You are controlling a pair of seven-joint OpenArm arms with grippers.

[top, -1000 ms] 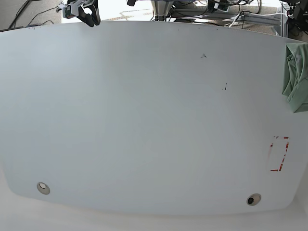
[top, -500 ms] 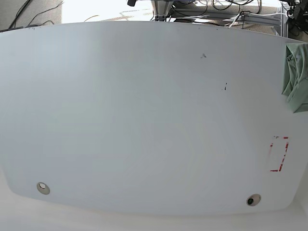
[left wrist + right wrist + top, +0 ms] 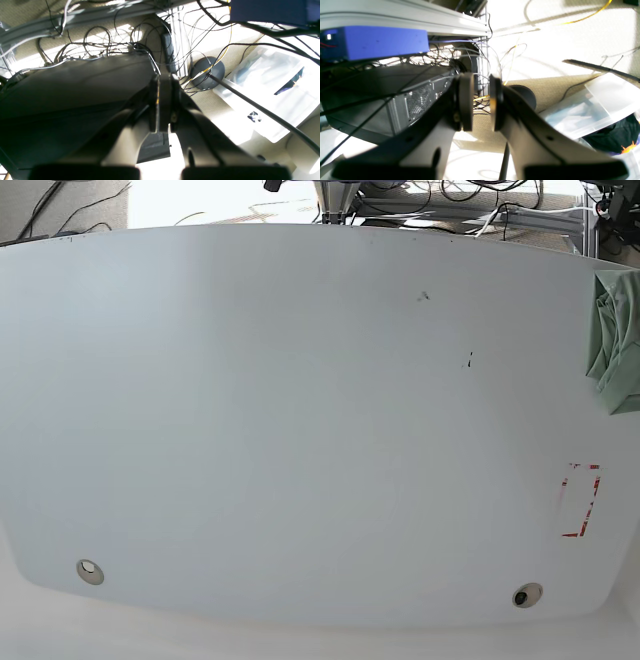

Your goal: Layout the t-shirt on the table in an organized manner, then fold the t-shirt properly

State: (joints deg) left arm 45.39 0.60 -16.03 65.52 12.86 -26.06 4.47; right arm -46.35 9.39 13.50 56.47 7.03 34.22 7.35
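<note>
Shirt work starts by reaching the bunched green t-shirt [image 3: 617,340] at the worktop [image 3: 300,430] edge, since the left claw [image 3: 163,105] is shut on nothing and the right claw [image 3: 480,102] is slightly open, empty.

Robotics lab: bare white tabletop [image 3: 300,430] with red tape rectangle [image 3: 580,500], aluminium framing [image 3: 82,18], tangled cables [image 3: 100,47], a computer case [image 3: 415,100], carpeted floor [image 3: 545,87].
</note>
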